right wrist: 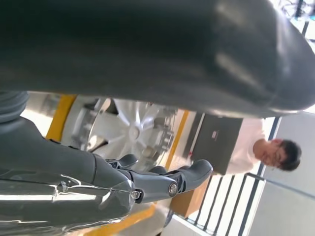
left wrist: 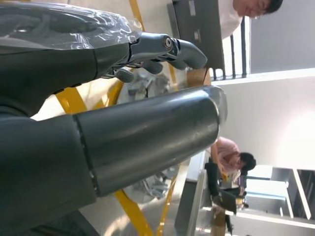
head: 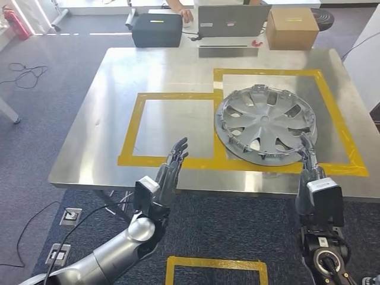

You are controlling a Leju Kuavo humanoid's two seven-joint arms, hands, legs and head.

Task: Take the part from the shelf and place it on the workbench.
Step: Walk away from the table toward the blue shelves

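While the hubcap lies on the workbench, both robot hands hang spread, holding nothing

The part is a silver-grey wheel cover with curved spokes and dark openings, lying flat (face down) on the steel surface, toward its right near edge, overlapping the yellow tape outlines there.
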